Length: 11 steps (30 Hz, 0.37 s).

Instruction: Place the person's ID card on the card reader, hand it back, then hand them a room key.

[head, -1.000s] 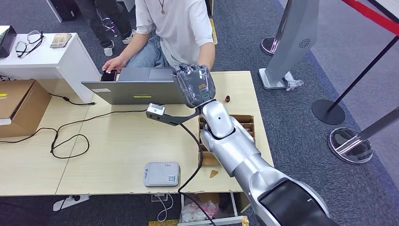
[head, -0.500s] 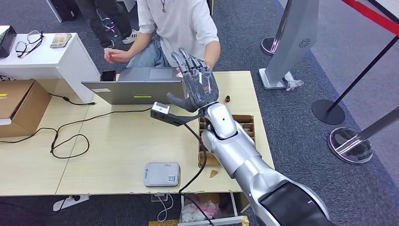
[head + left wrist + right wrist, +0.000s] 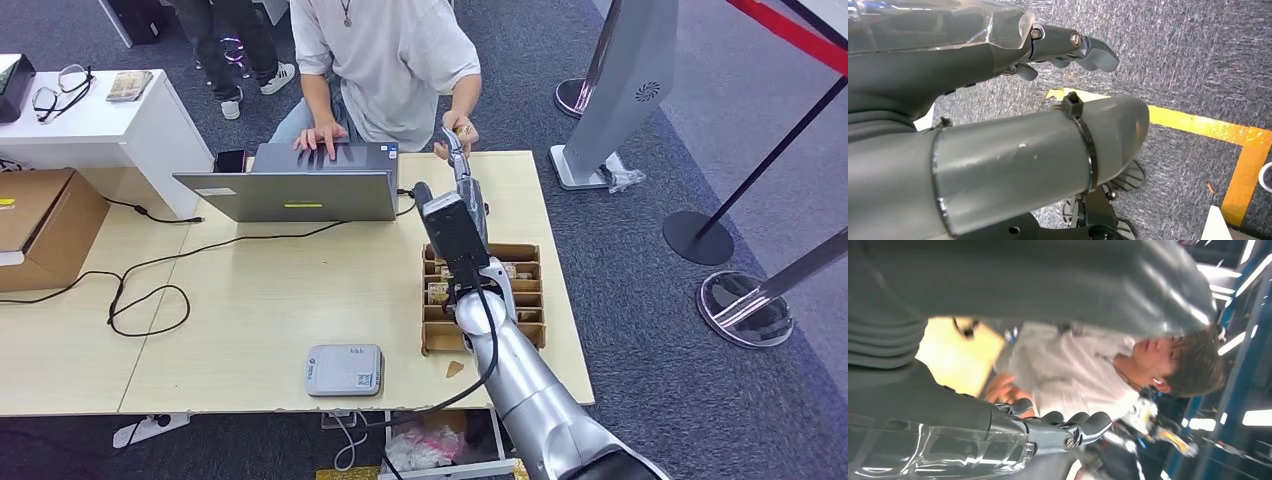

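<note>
My right hand (image 3: 455, 195) stands edge-on above the table's far side, fingers stretched and empty in the right wrist view (image 3: 1048, 432). Its fingertips reach toward the hand (image 3: 459, 128) of the seated person (image 3: 390, 50), which holds something small and tan at the table edge; I cannot tell if it is the card. The grey card reader (image 3: 343, 369) lies near the front edge with nothing on it. A cardboard tray (image 3: 533, 250) of key cards sits under my right forearm. My left hand (image 3: 1063, 47) hangs over the carpet, fingers out, holding nothing.
An open laptop (image 3: 290, 195) stands at the far side, the person's other hand on its keys. Black cables (image 3: 150, 290) loop across the left of the table (image 3: 250, 310). A white side table (image 3: 100, 115) and a cardboard box (image 3: 40, 225) stand left; stanchion bases (image 3: 745, 310) stand right.
My right hand has turned from palm-facing to edge-on and moved back and to the right. The person's one hand has come to the table edge, the other onto the laptop.
</note>
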Tool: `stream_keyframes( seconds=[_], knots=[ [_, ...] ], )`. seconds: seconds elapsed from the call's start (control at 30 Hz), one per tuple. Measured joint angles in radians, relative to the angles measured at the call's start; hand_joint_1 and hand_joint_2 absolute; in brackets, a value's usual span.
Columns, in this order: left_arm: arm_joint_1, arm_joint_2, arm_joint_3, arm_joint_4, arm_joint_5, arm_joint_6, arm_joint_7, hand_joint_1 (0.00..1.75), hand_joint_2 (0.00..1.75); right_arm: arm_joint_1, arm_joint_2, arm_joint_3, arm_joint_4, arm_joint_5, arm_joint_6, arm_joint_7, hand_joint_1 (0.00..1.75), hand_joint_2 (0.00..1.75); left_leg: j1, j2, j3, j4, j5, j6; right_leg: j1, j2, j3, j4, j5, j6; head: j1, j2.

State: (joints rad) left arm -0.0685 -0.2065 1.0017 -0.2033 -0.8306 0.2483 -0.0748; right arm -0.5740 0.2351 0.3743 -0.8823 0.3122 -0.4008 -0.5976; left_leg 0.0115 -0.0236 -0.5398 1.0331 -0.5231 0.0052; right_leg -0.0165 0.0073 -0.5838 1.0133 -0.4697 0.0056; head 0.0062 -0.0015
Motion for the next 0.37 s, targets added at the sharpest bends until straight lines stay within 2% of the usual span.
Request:
stream_keyframes(
  seconds=[0.17, 0.37],
  knots=[
    [0.000, 0.001, 0.001, 0.000, 0.000, -0.003, -0.001, 0.00, 0.00, 0.111, -0.031, 0.029, -0.134, -0.191, 0.113, 0.001, 0.00, 0.00, 0.000, 0.000, 0.000, 0.000, 0.000, 0.000, 0.000, 0.000, 0.000, 0.000, 0.000, 0.000, 0.000, 0.000],
    [0.001, 0.001, 0.007, 0.000, 0.002, -0.003, -0.002, 0.00, 0.00, 0.222, -0.050, 0.059, -0.262, -0.227, 0.113, -0.001, 0.00, 0.00, 0.000, 0.000, 0.000, 0.000, 0.000, 0.000, 0.000, 0.000, 0.000, 0.000, 0.000, 0.000, 0.000, 0.000]
  ],
)
